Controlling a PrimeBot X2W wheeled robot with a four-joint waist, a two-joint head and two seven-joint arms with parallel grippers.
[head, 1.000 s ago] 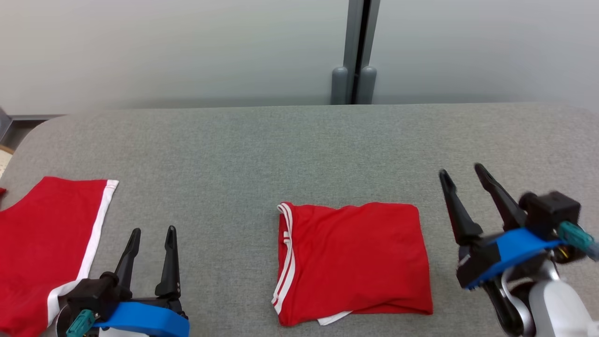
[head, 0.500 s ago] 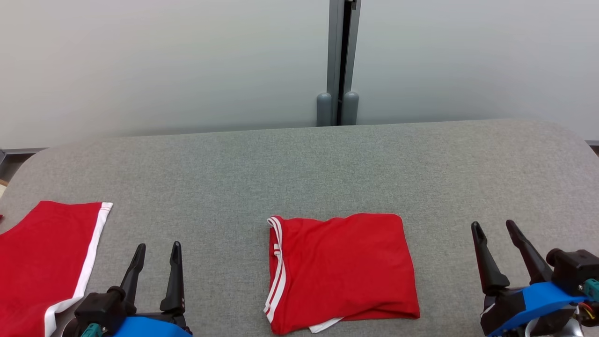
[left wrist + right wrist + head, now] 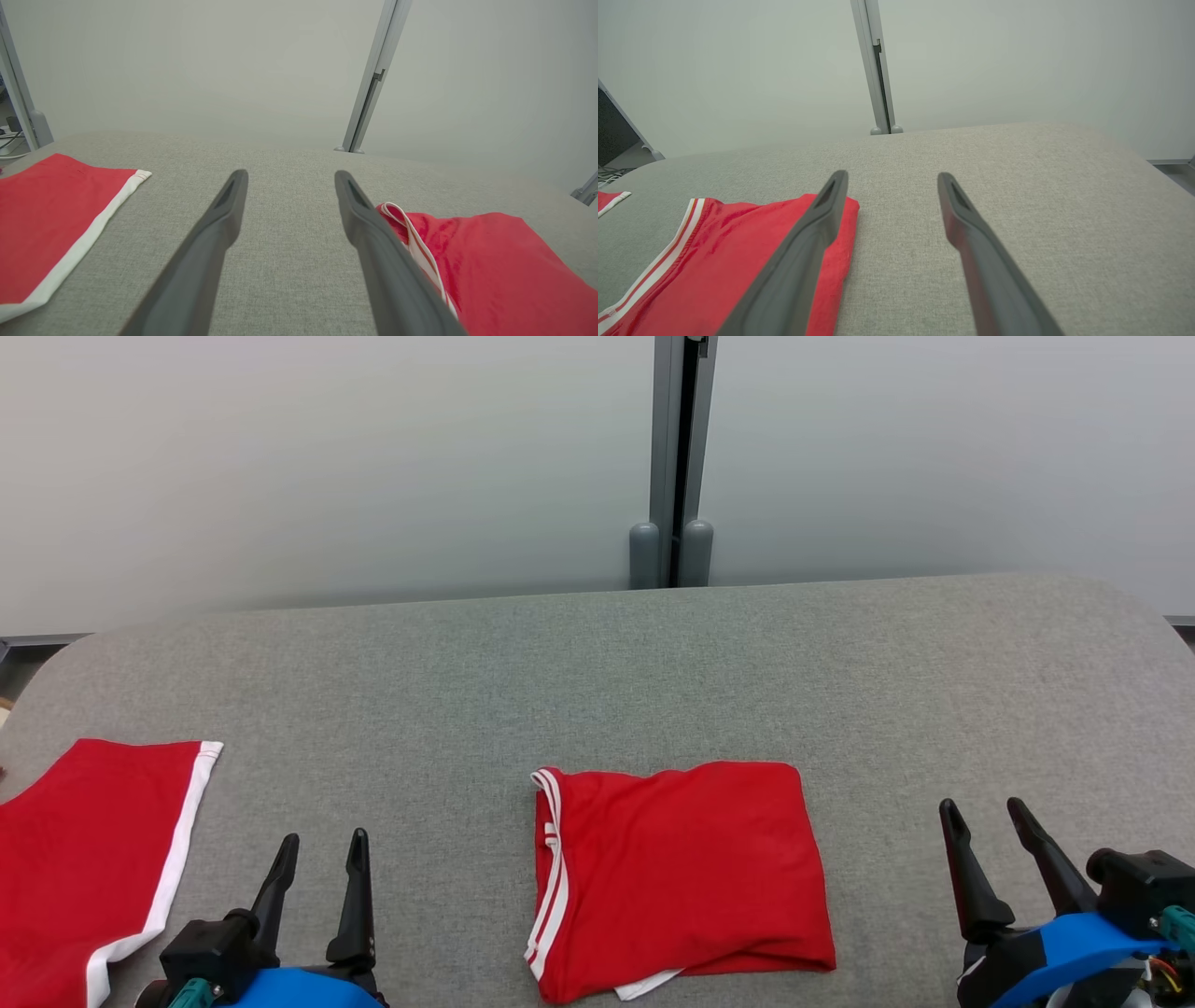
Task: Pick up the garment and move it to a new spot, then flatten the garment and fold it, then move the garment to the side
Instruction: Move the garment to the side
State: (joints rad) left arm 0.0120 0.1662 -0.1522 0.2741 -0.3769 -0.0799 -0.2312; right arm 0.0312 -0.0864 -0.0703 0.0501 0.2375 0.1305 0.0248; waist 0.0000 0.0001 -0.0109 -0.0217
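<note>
Starting at the far left, a spread red piece with a white band lies flat at the left end of the table and runs out of the head view. Just beside it the left gripper rests low, fingers apart and empty, much as it was a second ago.

The folded garment sits mid-table near the front. It is a tidy red rectangle with its striped hem along the left edge and a sliver of white poking out underneath at the near side.

The real change is on the right. A second ago the right gripper stood raised and forward, level with the cloth's right edge. Now it has drawn back low, fingers apart, holding nothing and clear of the fabric. The whole head view also shifted, but that is the camera's move, not the garment's.

With both arms withdrawn, the fold looks finished, and moving the garment aside is likely what remains.

- **Left:** crowded, with only a gap of bare table before the spread piece.
- **Right:** bare gray fabric runs to the table's rounded corner.
- **Behind:** a wide strip lies open toward the post.
- **Front:** the table's front edge is out of sight.
</note>
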